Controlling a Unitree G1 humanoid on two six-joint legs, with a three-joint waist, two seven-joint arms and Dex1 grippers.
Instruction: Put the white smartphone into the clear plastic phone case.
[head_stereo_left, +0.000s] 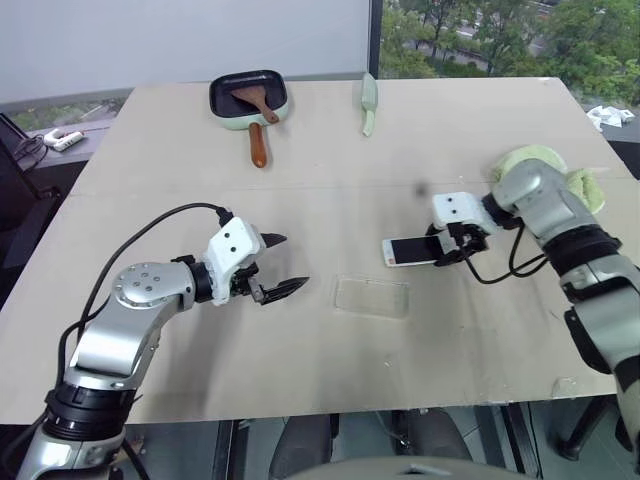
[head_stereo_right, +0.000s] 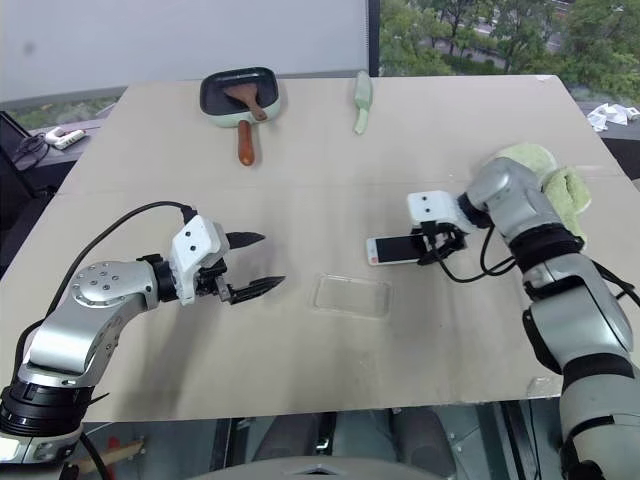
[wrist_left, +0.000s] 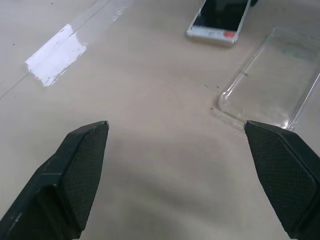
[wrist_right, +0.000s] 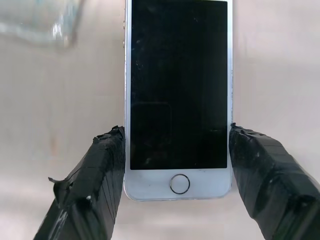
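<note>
The left gripper (head_stereo_left: 279, 266) hovers spread; the right gripper (wrist_right: 175, 165) clamps the white smartphone's (wrist_right: 177, 90) 2 stiff, slippery long edges, near the flimsy clear plastic phone case (head_stereo_left: 372, 297).

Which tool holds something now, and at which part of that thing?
The right tool grips the phone by its two long edges, near the home-button end. The left tool is open and holds nothing.

Office-like lab — test table (head_stereo_left: 330, 380), big window (head_stereo_left: 500, 35)
</note>
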